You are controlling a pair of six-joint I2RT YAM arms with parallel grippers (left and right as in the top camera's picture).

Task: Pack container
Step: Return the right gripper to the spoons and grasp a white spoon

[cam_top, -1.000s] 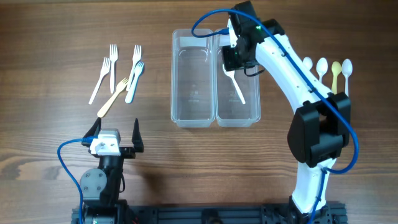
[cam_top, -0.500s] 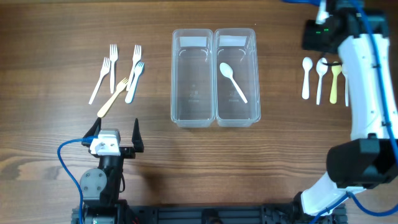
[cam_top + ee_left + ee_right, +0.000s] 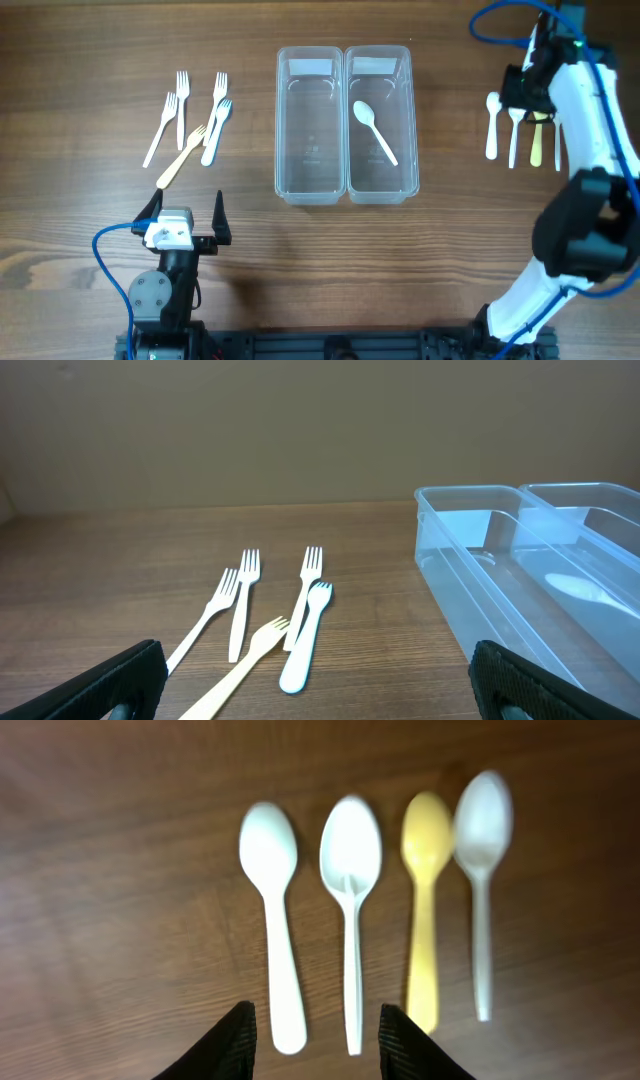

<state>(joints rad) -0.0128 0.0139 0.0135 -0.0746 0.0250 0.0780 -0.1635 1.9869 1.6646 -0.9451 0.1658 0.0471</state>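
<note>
Clear plastic container holds one white spoon, overhead, as my right gripper hangs above the spoon row. Left wrist: my left gripper gapes wide, empty, near five forks. Right wrist: fingers apart, gripping nothing.

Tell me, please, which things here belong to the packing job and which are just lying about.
Job: two clear tubs, spoon in the right tub, four loose spoons, five forks.
Lying about: only the arms' blue cables.
</note>
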